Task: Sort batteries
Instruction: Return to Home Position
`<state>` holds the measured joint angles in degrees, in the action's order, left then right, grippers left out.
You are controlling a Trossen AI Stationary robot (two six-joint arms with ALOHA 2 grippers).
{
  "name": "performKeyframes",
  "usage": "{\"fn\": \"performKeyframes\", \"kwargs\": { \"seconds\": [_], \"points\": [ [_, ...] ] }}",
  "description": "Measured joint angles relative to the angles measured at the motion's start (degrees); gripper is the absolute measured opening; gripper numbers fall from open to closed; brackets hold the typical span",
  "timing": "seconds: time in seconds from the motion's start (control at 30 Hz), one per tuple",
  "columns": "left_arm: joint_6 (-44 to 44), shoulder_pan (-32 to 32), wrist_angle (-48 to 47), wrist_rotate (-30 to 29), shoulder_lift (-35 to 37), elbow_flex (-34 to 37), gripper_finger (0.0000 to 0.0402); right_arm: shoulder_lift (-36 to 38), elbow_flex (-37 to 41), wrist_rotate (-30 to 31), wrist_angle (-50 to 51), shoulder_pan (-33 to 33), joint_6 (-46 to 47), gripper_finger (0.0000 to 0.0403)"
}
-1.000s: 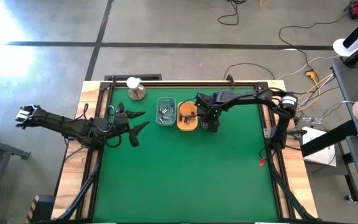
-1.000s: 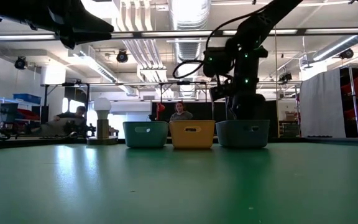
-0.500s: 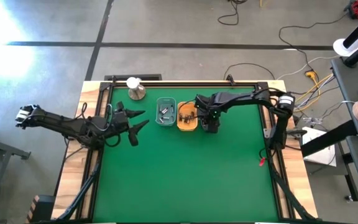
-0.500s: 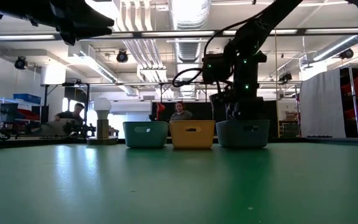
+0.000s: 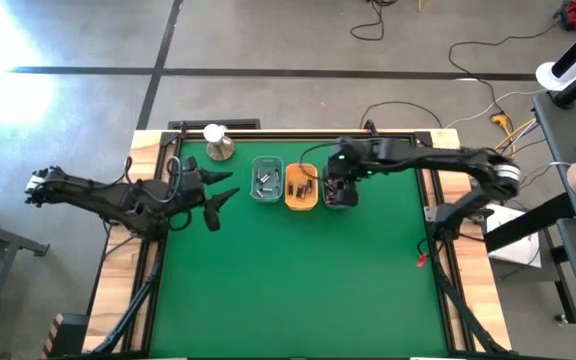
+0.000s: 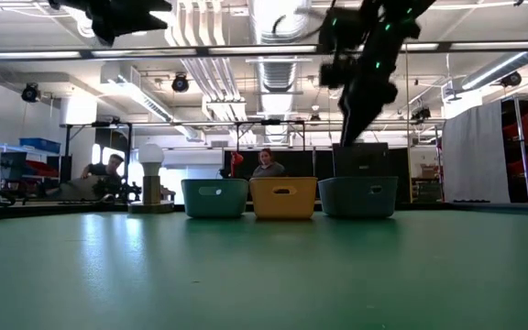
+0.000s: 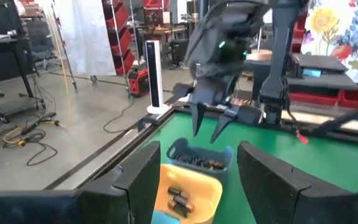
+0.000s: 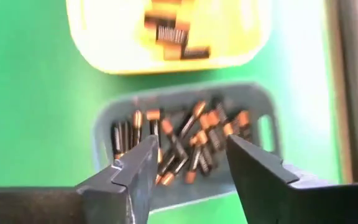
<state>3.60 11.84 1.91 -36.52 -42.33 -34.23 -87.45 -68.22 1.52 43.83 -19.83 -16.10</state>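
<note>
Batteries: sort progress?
Done, apparently: small cylindrical batteries sit in the blue-grey plastic bin, yellow plastic bin and teal plastic bin; none visible on the green mat. In hand: nothing; right end effector open above the bins, left end effector open, raised. Left: nothing apparent.

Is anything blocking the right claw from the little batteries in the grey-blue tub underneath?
Nothing visible. The right gripper hangs open above the grey-blue plastic bin, with the small black-and-copper batteries in plain sight below.
</note>
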Motion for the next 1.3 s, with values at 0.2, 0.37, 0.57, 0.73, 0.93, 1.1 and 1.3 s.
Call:
{"fn": "performKeyframes", "kwargs": {
  "seconds": [0.2,0.37,0.57,0.73,0.93,1.1,1.3],
  "points": [
    [-0.48,0.00,-6.24,-0.80,-1.68,-5.83,0.0192,12.94,7.77,-1.00,-15.09,2.11,0.03,0.0195],
    [3.38,-0.11,-10.08,-2.95,-2.53,-6.25,0.0192,20.86,22.89,-7.99,-41.32,4.41,3.51,0.0185],
    [7.05,-0.11,-6.72,-6.07,-1.86,1.93,0.0191,23.77,38.58,-9.54,-70.10,8.50,6.84,0.0168],
    [9.34,-0.11,1.85,-5.90,-0.83,11.66,0.0191,31.37,42.51,-9.42,-71.85,8.85,6.84,0.0152],
    [9.02,-0.25,16.35,-6.20,-0.10,22.00,0.0191,47.08,45.58,-8.78,-62.14,8.83,5.27,0.0133],
    [9.90,-2.38,22.58,-6.32,2.20,27.97,0.0191,61.89,47.38,-3.87,-47.16,8.83,4.62,0.0117],
    [10.56,-6.71,24.15,-4.83,6.09,32.94,0.0191,80.18,54.38,-3.02,-45.02,8.81,5.89,0.0094]
  ]
}}
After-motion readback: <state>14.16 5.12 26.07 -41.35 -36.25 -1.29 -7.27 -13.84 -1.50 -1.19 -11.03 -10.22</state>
